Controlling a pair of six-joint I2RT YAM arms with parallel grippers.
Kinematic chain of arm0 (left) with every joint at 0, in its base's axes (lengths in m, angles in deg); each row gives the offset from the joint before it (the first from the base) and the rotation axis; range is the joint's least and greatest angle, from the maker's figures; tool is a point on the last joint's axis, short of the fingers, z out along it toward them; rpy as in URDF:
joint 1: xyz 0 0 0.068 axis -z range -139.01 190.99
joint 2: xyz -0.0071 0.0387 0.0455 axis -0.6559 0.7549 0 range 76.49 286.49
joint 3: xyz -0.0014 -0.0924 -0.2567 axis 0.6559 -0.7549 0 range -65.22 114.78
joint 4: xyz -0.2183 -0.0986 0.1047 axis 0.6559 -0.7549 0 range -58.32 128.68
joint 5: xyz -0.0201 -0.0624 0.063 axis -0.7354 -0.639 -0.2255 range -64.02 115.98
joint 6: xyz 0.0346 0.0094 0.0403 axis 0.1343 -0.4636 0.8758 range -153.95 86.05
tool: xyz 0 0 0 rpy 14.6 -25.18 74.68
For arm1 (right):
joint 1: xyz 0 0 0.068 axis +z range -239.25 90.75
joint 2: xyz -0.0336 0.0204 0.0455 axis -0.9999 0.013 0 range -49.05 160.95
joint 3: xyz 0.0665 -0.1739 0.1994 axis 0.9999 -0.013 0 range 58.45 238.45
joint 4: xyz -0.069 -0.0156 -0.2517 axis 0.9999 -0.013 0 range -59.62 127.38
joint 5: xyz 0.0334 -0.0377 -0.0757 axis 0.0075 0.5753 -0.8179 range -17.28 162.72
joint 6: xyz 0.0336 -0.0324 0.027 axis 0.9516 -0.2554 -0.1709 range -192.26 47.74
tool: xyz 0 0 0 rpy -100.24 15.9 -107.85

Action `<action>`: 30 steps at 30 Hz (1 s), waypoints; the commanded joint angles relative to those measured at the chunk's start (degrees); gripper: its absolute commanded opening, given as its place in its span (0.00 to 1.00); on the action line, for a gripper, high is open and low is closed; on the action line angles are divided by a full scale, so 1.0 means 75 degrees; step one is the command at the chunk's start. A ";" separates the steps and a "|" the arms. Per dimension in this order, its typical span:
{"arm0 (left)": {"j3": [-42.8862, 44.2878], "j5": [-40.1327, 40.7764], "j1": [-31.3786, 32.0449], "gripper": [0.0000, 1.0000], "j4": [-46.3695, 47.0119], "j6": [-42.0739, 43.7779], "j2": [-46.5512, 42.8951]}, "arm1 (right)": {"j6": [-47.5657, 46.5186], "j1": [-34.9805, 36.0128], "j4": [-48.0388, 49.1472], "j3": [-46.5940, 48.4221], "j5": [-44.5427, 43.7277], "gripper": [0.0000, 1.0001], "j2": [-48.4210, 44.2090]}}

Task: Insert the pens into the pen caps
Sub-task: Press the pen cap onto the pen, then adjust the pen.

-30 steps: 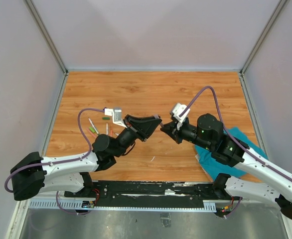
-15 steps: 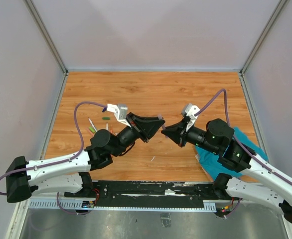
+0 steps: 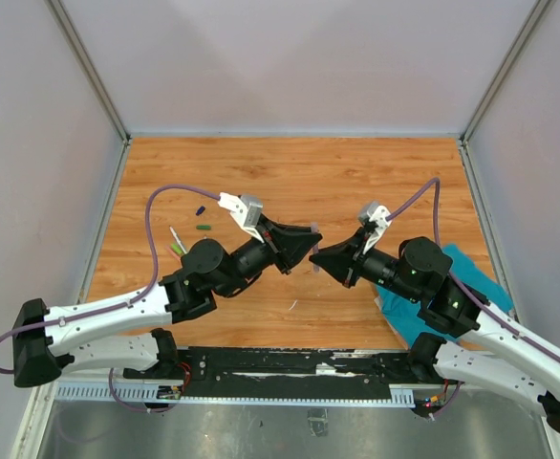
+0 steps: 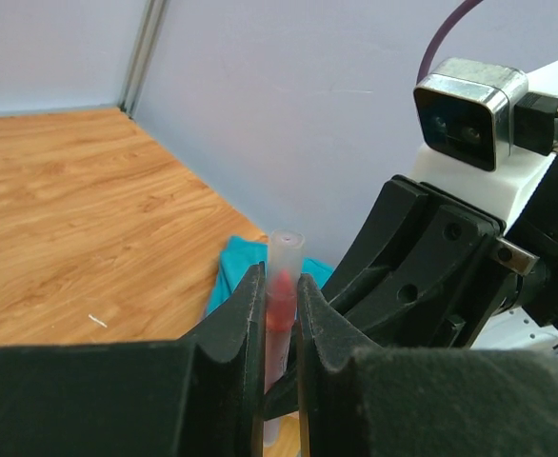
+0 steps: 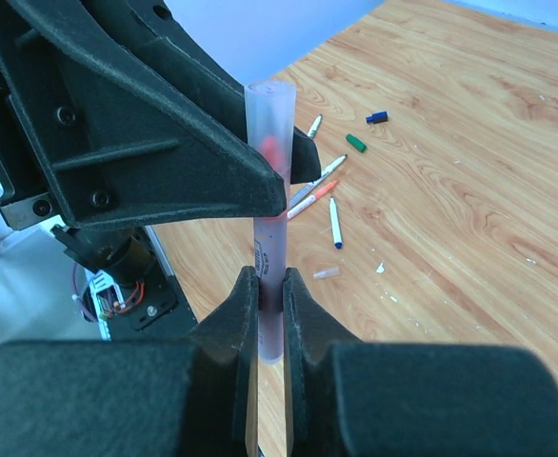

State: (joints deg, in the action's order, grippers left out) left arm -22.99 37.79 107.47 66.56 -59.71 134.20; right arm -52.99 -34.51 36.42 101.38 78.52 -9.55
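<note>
The main hazard sits between the two arms. The left arm (image 3: 118, 311) and right arm (image 3: 490, 330) meet nose to nose in the air over the middle of the surface (image 3: 290, 172). Both clamp one pale translucent pen (image 5: 269, 124) with a pink-red core. The left jaws are pinched narrow on its upper part, and the right jaws are pinched tight on its lower part. If the two arms push out of line, the slim barrel may bend, skid through a grip or jam crooked. I cannot tell where the cap's seam lies. If one side lets go too soon, the pen may tip.

From the held pen, the teal cloth (image 3: 399, 320) lies at 4 o'clock, partly under the right arm. The loose pens (image 5: 314, 191) lie at 9 o'clock, well apart. A green cap (image 5: 355, 143) and a dark blue cap (image 5: 376, 118) lie beyond them, toward 10 o'clock. The left arm hangs partly over that cluster, the only thing in the way.
</note>
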 commanded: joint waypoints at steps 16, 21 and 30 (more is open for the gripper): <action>0.0512 -0.0723 0.0454 0.46 -0.1892 0.0344 0.0007 | 0.0886 -0.0289 0.1594 -0.0226 -0.0344 0.01 -0.0308; 0.0414 -0.0651 0.0461 0.52 -0.1835 0.0317 -0.0316 | 0.0865 -0.0289 0.1207 -0.0618 -0.0732 0.01 -0.0748; -0.0306 -0.0810 0.0453 0.55 -0.1379 0.0597 -0.1190 | 0.0962 -0.0291 0.1392 -0.0963 -0.1140 0.01 -0.1420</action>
State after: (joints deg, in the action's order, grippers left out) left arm -23.27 33.18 110.46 53.77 -57.06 127.62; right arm -46.70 -36.04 42.54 94.81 72.10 -18.86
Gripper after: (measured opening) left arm 0.547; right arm 0.070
